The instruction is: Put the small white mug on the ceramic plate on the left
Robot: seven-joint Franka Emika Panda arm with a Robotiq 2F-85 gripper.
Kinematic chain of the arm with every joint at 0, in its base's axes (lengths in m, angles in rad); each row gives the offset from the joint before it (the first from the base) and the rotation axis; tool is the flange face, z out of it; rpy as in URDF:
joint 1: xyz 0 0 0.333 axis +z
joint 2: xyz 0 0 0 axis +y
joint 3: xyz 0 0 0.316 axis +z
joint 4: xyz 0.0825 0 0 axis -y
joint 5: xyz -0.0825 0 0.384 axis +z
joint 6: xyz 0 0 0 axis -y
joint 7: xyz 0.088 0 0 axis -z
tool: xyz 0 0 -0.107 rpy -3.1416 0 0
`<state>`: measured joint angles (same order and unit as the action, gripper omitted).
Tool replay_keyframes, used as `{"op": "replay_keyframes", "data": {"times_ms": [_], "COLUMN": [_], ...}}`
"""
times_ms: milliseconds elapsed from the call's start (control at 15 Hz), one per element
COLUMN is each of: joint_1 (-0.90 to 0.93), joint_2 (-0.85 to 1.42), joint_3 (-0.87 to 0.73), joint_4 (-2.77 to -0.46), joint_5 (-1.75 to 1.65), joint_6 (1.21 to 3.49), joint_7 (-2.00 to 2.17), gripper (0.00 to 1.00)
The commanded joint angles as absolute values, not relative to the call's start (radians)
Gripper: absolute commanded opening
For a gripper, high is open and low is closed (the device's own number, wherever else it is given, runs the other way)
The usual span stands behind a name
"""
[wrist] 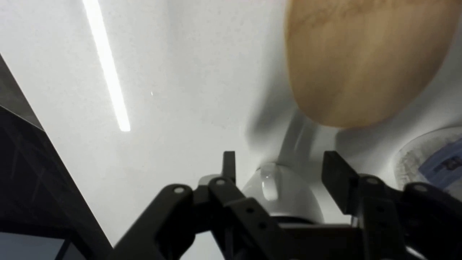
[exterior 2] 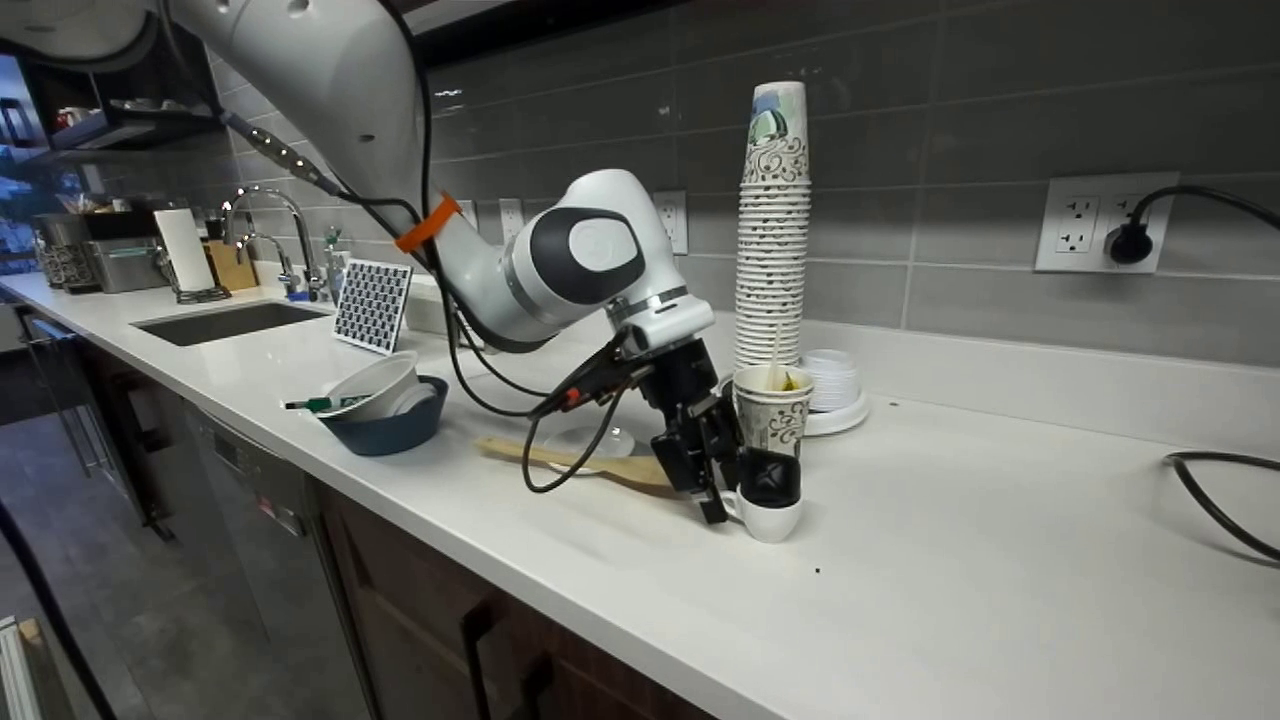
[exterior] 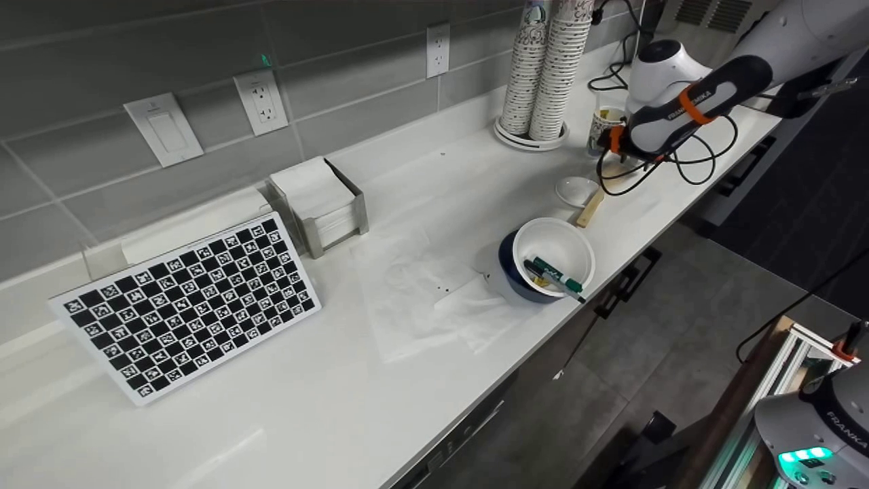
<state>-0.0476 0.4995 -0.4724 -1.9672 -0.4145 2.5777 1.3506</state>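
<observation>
White mug (exterior 2: 771,523), bowl (exterior: 565,242) with markers (exterior: 557,272)

Worktop (exterior: 305,421). Along its wall-side edge: checkered board (exterior: 183,305), tilted back; napkin holder (exterior: 311,238), filled; paper cups (exterior: 560,75), patterned, two tall stacks. Just out from these: single cup (exterior 2: 772,420), patterned. Near the front edge: blue bowl (exterior 2: 390,432); white bowl (exterior: 560,241), tilted within it; green marker (exterior: 560,275), in the latter. Between front and wall-side edges: wooden utensil (wrist: 361,72), broad rounded end. Toward the far end, in an exterior view: sink (exterior 2: 235,321); paper towel roll (exterior 2: 185,250), upright.
</observation>
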Motion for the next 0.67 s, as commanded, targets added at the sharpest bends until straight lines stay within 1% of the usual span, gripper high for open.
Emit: {"op": "replay_keyframes", "data": {"times_ms": [0, 67, 133, 200, 267, 400, 533, 600], "joint_1": [-0.033, -0.033, -0.034, -0.034, -0.035, -0.034, -0.036, -0.033], "joint_2": [0.535, 0.539, 0.543, 0.544, 0.546, 0.543, 0.532, 0.52], "joint_3": [-0.496, -0.499, -0.5, -0.501, -0.502, -0.501, -0.494, -0.493], "joint_4": [-1.916, -1.909, -1.905, -1.9, -1.896, -1.896, -1.9, -1.907], "joint_5": [-0.446, -0.449, -0.45, -0.45, -0.453, -0.455, -0.445, -0.441], "joint_6": [2.541, 2.537, 2.536, 2.534, 2.53, 2.528, 2.522, 2.51], "joint_7": [1.369, 1.368, 1.366, 1.365, 1.364, 1.36, 1.357, 1.358], "gripper": [0.46, 0.4, 0.19, 0.15, 0.14, 0.01, 0.0, 0.03]}}
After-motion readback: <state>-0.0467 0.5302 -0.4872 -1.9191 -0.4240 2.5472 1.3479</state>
